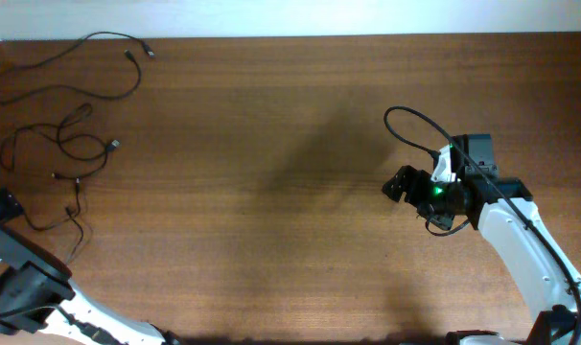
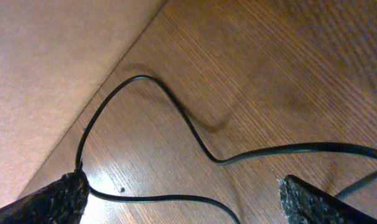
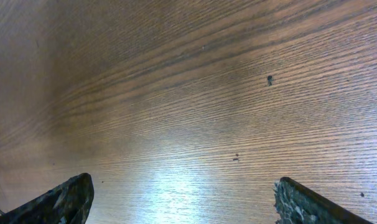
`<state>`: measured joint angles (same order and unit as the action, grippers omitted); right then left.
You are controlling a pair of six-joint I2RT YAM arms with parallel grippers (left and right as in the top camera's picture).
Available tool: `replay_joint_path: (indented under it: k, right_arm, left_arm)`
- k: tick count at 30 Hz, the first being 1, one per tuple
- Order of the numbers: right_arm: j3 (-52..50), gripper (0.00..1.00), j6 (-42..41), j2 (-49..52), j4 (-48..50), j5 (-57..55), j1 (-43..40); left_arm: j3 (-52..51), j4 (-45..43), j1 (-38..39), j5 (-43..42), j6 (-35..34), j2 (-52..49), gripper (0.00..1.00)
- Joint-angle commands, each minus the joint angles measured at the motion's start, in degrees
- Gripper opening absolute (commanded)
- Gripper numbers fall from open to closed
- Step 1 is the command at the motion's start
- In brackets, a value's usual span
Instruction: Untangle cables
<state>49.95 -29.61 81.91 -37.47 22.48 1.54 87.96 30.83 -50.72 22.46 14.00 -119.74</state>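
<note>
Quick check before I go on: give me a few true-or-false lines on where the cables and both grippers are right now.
1. The cables all lie toward the left end of the table in the overhead view. True.
2. The right gripper is clamped on a cable. False: its jaws are open over bare wood, with nothing between them.
3. The left gripper is open, with cable lying on the wood under it. True.
4. One cable stretches across the middle of the table to the right arm. False: the thin cables lie near the left end; the only black lead by the right arm is the arm's own thicker one.
</note>
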Motion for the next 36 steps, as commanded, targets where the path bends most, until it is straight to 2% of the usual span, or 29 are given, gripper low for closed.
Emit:
replay_joint_path:
  k: [1, 8, 12, 14, 15, 18, 21, 27, 30, 31, 34, 35, 36]
  right_arm:
    - [-0.13, 0.94, 0.22, -0.87, -0.04, -0.70, 0.33]
    - [-0.13, 0.94, 0.22, -0.87, -0.07, -0.70, 0.33]
    - [-0.13, 0.94, 0.28, -0.87, -0.02, -0.72, 0.33]
    - [-0.13, 0.94, 0.87, -0.87, -0.28, -0.72, 0.33]
    - [-0.13, 0.94, 0.87, -0.87, -0.48, -0.72, 0.33]
    - [-0.13, 0.94, 0.90, -0.87, -0.70, -0.72, 0.33]
    - [-0.13, 0.95, 0.90, -0.87, -0.70, -0.72, 0.33]
    - [-0.13, 0.94, 0.90, -0.87, -0.70, -0.72, 0.33]
    - [-0.13, 0.95, 0.90, -0.87, -0.70, -0.70, 0.33]
    - [-0.13, 0.95, 0.90, -0.87, -0.70, -0.72, 0.33]
    - [-0.13, 0.95, 0.87, -0.87, -0.70, -0.72, 0.33]
    - [-0.13, 0.94, 0.87, -0.87, -0.70, -0.72, 0.33]
    - [-0.13, 0.95, 0.87, -0.87, -0.68, -0.72, 0.33]
  left_arm:
    - [0.31, -0.24, 0.87, -6.84, 0.44, 1.16, 0.99]
    - [0.37, -2.54, 3.72, -11.63, -4.04, 9.27, 1.00]
    - [0.09, 4.11, 3.72, -26.97, -16.65, 10.60, 0.99]
    - [-1.03, 7.52, 3.93, -31.06, -23.02, 10.01, 0.99]
    - [-2.12, 8.98, 4.20, -31.04, -24.94, 9.64, 0.99]
    - [-6.78, 10.40, 4.35, -30.14, -25.11, 8.94, 1.00]
    - [-9.22, 10.40, 4.35, -30.16, -25.16, 8.94, 0.88]
    - [-10.36, 9.46, 4.50, -26.51, -25.11, 7.13, 0.89]
    - [-10.38, 9.16, 4.59, -26.53, -25.11, 4.76, 0.75]
    - [-10.38, 8.41, 4.61, -26.53, -25.11, 3.26, 0.59]
    - [-10.38, 7.58, 4.59, -26.49, -25.07, 1.70, 0.23]
    - [-10.38, 7.50, 4.59, -26.45, -25.07, 1.68, 0.14]
    - [-10.36, 7.39, 4.59, -26.08, -25.07, 1.68, 0.09]
